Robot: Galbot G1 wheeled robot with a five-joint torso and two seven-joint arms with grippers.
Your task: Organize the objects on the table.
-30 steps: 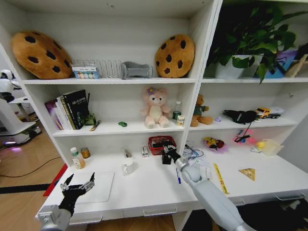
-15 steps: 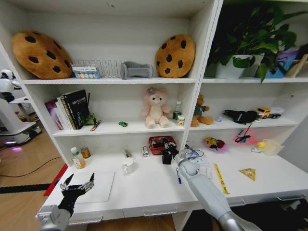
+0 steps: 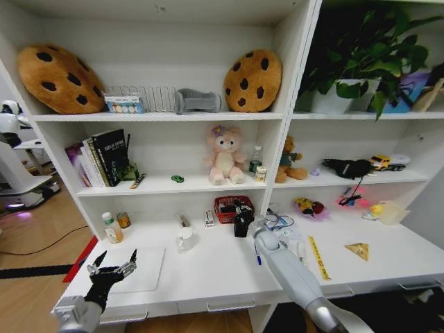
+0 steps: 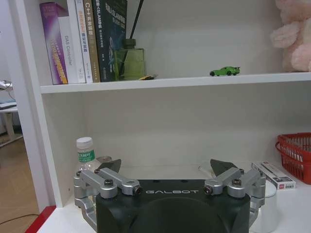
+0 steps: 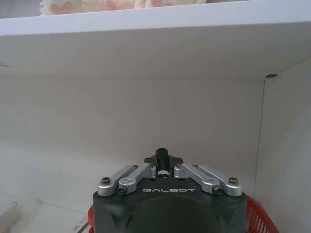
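My right gripper (image 3: 241, 225) is at the front right corner of the red basket (image 3: 227, 209) at the back of the table (image 3: 222, 274). Its fingers are shut on a small black pen (image 5: 163, 159), which stands upright between the tips. A blue pen (image 3: 257, 254), a yellow ruler (image 3: 318, 257) and a yellow wedge (image 3: 359, 250) lie on the table to the right. The thin white board (image 3: 147, 269) lies at the left front. My left gripper (image 3: 111, 265) hangs open at the board's left edge, holding nothing. A green toy car (image 4: 225, 71) sits on the shelf above.
A white mug (image 3: 184, 239), a bottle (image 3: 109, 227) and a small tin (image 3: 123, 220) stand at the table's back left. A shelf board (image 5: 155, 24) runs low over the basket. Plush toys, books and a plant fill the shelves. Loose cables (image 3: 279, 222) lie right of the basket.
My right arm has stretched a little farther towards the basket, still gripping the black pen. The left arm has not moved.
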